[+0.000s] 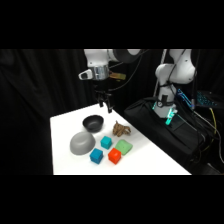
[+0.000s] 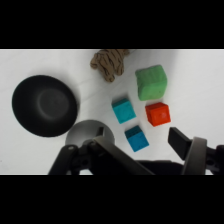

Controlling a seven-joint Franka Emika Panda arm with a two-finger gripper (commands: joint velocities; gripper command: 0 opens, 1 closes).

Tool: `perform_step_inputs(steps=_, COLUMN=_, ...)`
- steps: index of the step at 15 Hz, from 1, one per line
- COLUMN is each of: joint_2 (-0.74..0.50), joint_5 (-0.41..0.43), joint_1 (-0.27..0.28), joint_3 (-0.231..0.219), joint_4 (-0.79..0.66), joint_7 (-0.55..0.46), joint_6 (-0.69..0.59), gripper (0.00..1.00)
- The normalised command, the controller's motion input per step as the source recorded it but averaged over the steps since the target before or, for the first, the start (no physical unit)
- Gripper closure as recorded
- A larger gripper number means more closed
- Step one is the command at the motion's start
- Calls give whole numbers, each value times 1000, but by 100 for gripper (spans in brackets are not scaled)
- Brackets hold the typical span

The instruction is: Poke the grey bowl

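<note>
Looking down, you see gripper (image 1: 106,105) hanging above table (image 1: 65,125), fingers spread wide, holding nothing. Grey bowl (image 1: 82,143) sits upside down just beside black bowl (image 1: 93,122), near front-left of cubes. You find no readable labels or writing anywhere.

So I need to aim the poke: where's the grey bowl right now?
In the side view the grey bowl sits upside down near the table's left edge, just in front of the black bowl, left of the blue cubes.
</note>
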Motion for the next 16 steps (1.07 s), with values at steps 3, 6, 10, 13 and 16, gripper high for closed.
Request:
perform_step_inputs(steps=3, joint_2=30, joint_5=18, joint_1=13, joint_3=-15, joint_4=67, joint_7=7, joint_6=-39, gripper=0)
perform_step_inputs(steps=6, joint_2=99, joint_5=34, joint_1=10, joint_3=-16, joint_4=231, joint_7=35, joint_6=-97, gripper=0)
perform_step_inputs(steps=10, joint_2=211, joint_5=43, joint_1=-7, joint_3=-27, joint_4=448, joint_7=47, joint_6=-197, gripper=0)
perform_step_inputs(steps=13, joint_2=339, joint_5=50, joint_1=-39, joint_3=-44, joint_4=637, joint_7=46, joint_6=-283, gripper=0)
perform_step_inputs(steps=16, joint_2=410, joint_5=67, joint_1=-66, joint_3=-46, joint_4=703, joint_7=18, joint_6=-299, gripper=20)
